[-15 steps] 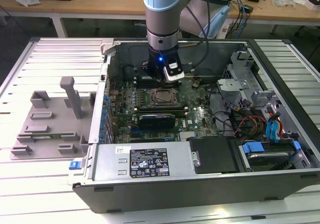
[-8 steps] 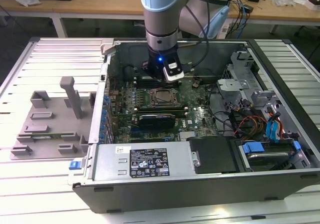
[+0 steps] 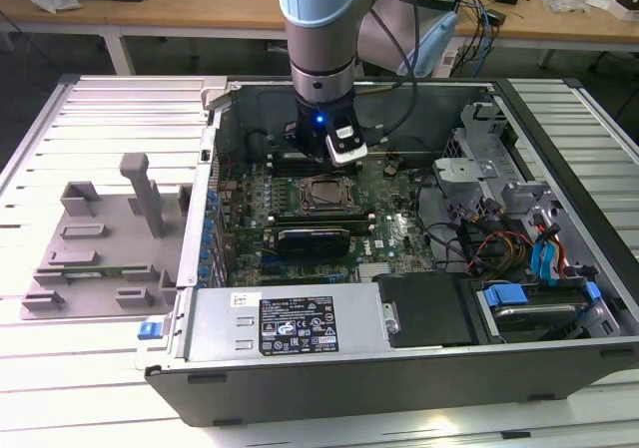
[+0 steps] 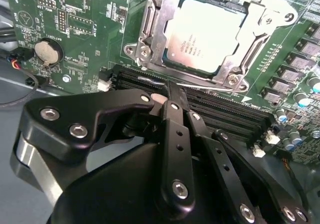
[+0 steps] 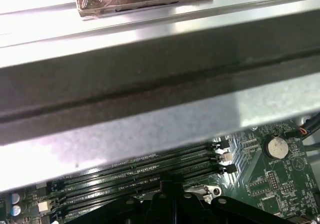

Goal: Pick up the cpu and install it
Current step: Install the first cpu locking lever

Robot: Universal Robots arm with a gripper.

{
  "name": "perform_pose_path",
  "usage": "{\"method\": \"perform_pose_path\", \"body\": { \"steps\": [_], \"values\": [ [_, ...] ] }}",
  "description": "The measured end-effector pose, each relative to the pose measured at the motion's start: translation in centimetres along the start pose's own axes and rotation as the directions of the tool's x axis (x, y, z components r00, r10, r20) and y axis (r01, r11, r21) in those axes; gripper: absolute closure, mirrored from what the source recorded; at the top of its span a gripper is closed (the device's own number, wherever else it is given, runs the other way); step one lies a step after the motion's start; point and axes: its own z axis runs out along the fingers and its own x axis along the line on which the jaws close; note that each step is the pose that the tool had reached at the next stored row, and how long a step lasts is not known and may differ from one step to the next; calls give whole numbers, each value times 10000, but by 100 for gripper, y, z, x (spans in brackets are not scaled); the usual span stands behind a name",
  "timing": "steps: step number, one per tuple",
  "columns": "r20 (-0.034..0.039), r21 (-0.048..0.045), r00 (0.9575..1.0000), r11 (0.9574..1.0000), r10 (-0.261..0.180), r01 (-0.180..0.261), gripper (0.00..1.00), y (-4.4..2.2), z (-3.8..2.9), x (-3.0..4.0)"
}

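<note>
My gripper (image 4: 169,87) is down inside the open computer case (image 3: 559,149), low over the green board (image 3: 399,238). In the second wrist view my two black fingers (image 4: 176,134) are pressed together with nothing between them. The tips sit over the long black memory slots (image 4: 220,107), right beside the near edge of the socket frame (image 4: 145,39).

The cpu (image 4: 205,34) is lying flat in that socket, silvery top up. The metal frame goes around all its sides. In the exterior view the cpu (image 3: 324,195) is near the middle of the board, just in front of my arm (image 3: 321,59).

There is not much room around me. In the first wrist view a wide grey metal edge of the case (image 5: 160,84) is very close, with the memory slots (image 5: 140,171) showing past it. A round coin battery (image 5: 274,146) sits on the board near a far corner. In the second wrist view the battery (image 4: 47,50) is off to one side of my fingers, with open flat board between it and the socket.

Outside the case, on the exterior view's left, a grey plastic tray (image 3: 100,258) rests on the slatted table (image 3: 60,368), well apart from me. On the exterior view's right, wires and blue clips (image 3: 544,253) crowd that end of the case.
</note>
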Motion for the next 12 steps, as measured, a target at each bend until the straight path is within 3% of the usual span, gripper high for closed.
{"method": "perform_pose_path", "body": {
  "steps": [2,4,8,9,12],
  "values": [
    [163,-83,9999,10000,-23,25,89,-17,16,25],
    [227,-126,9997,9999,-32,35,89,-26,23,55],
    [437,-191,9990,9998,-65,74,89,-40,58,77],
    [518,-206,9986,9997,-79,89,89,-44,72,81],
    [593,-233,9982,9997,-90,104,89,-51,82,81]
  ]
}}
